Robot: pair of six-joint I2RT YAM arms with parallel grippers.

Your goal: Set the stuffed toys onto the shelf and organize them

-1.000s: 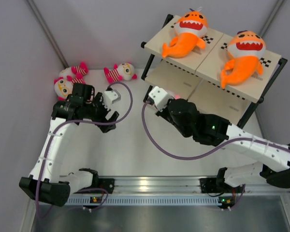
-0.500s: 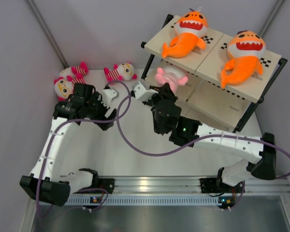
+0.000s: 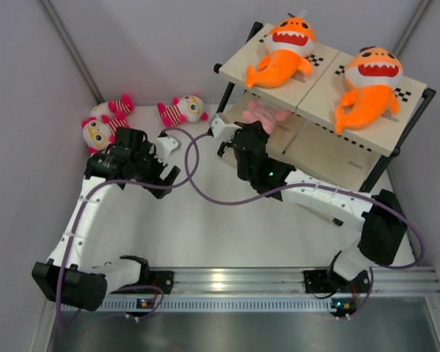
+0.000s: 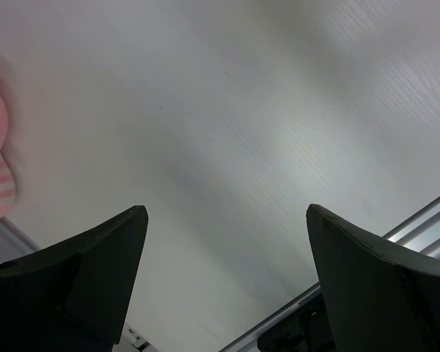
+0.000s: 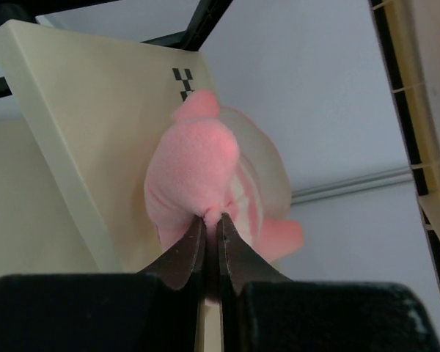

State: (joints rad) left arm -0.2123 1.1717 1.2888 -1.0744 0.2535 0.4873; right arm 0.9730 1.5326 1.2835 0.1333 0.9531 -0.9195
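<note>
Two orange plush sharks (image 3: 282, 50) (image 3: 368, 86) lie side by side atop the black-framed cream shelf (image 3: 319, 79) at the worktop's (image 3: 205, 227) far right. A pale pink plush doll (image 3: 262, 114) lies beneath them, and a striped plush doll (image 3: 180, 110) lies left of the shelf.

Six toys, it seems: two orange sharks, left shark (image 3: 282, 48) and right shark (image 3: 367, 84); one pink doll (image 3: 262, 111); one lone striped doll (image 3: 180, 110); a huddled pair (image 3: 99, 126), probably two overlapping dolls. One shelf (image 3: 323, 84).

Shelf (image 3: 312, 79) top: left orange shark (image 3: 282, 53) and right orange shark (image 3: 367, 84) occupy both boards.
Middle tier, left end: obstructed by pink doll (image 3: 262, 114) and right gripper (image 5: 211, 218).
Table (image 3: 169, 242) between arms: passable.
</note>
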